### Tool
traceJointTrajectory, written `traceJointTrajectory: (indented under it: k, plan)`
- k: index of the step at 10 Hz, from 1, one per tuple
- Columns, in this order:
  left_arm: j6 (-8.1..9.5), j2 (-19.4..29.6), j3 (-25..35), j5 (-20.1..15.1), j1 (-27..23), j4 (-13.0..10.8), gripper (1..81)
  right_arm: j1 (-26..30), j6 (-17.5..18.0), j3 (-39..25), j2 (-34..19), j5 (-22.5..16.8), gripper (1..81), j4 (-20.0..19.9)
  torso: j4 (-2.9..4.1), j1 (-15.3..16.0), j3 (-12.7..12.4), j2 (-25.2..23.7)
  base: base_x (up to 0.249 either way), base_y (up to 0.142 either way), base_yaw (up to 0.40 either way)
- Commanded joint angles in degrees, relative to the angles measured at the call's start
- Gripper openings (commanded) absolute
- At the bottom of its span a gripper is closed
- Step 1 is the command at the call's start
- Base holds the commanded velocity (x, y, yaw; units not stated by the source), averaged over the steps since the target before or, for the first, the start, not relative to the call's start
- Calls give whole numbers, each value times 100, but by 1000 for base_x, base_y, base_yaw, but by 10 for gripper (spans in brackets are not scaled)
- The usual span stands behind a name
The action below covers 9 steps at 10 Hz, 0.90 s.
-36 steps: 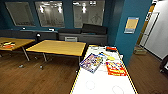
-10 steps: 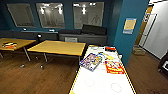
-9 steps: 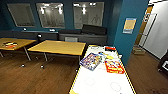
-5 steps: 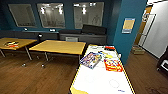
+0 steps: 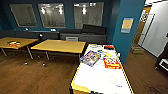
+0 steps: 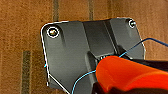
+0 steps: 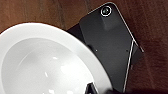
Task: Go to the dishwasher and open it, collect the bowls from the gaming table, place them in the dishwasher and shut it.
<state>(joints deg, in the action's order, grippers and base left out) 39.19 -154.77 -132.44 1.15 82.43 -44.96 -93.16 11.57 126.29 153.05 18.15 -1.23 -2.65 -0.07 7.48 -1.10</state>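
I am carrying a white bowl (image 7: 47,62) and an orange bowl (image 6: 130,73) (grip on either: cannot tell); steering gently, keeping both level, backing away from the white table (image 5: 100,75) at lower centre.

Teal walls (image 5: 125,10), wood floor (image 5: 30,77), yellow tables (image 5: 60,46), interior windows (image 5: 52,15)

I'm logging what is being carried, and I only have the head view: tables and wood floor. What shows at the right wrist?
Observer: A glossy white round bowl sits large in the right wrist view.
Operator: What is under it?
Observer: Dark wood floor.
Operator: And the left wrist?
Observer: A rounded bright orange object shows there. Too little of it is visible to say whether it is a bowl.
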Motion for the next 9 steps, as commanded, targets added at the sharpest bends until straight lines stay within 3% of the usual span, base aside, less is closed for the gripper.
traceJointTrajectory:
  k: [1,9]
  plan:
    - [-35,-62,-194,-202,-161,-83,10,161,-23,-36,-97,-260,10,149,0,7,0,0,-130,0,0]
    - [-43,-142,-265,-106,-91,-154,10,153,-23,219,132,-268,10,149,0,7,0,0,-137,0,0]
